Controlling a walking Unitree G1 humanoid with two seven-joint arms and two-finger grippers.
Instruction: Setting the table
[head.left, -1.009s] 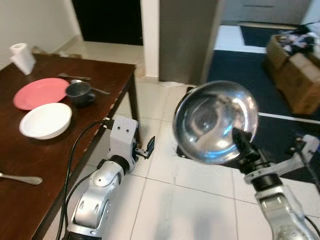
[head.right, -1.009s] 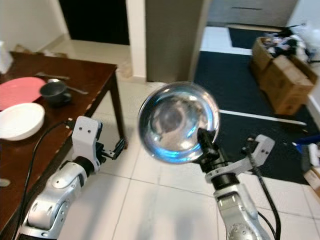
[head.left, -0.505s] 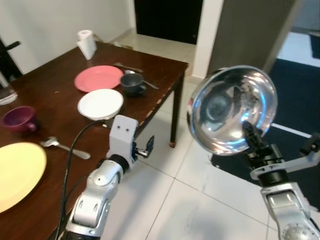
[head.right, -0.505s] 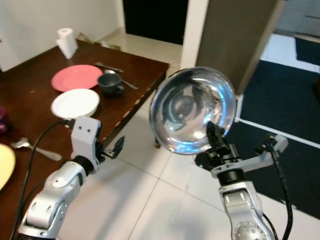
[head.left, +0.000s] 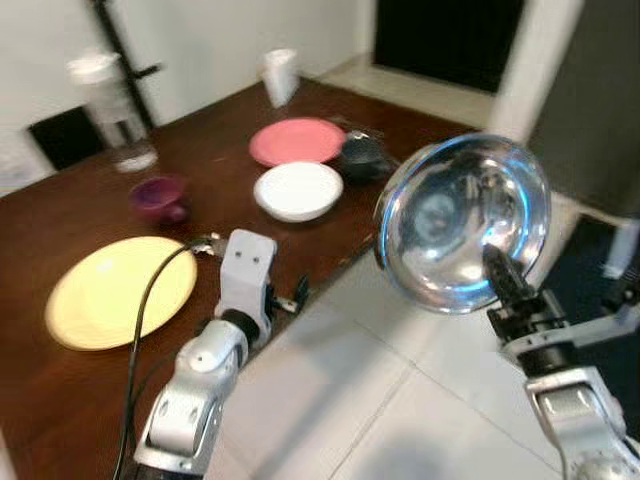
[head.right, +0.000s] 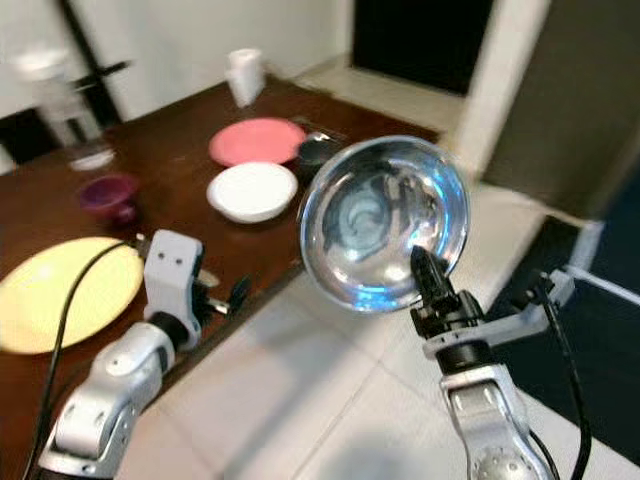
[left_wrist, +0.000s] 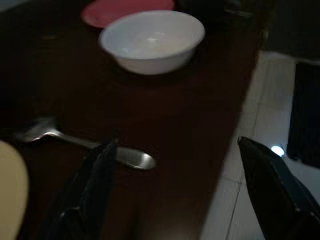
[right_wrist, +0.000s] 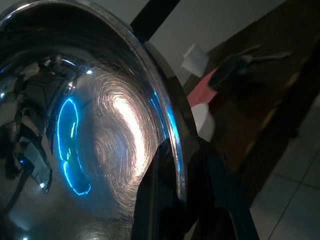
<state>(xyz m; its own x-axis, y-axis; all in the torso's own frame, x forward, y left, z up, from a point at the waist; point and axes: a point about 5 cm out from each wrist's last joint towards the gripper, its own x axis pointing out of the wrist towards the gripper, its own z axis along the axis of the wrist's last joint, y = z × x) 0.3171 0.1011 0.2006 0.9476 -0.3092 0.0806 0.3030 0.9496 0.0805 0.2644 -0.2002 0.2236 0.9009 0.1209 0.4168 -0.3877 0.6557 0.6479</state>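
Note:
My right gripper is shut on the rim of a shiny steel bowl, held up tilted over the floor beside the dark wooden table. In the right wrist view the fingers pinch the steel bowl's rim. On the table lie a yellow plate, a purple cup, a white bowl, a pink plate and a dark cup. My left gripper is open, low over the table edge, near a spoon and the white bowl.
A paper roll stands at the table's far end, and a blurred clear jar at its far left. Pale floor tiles run along the table's right side. A dark doorway lies beyond.
The view has swung left, bringing the yellow plate, purple cup and jar into sight. The right gripper still holds the steel bowl.

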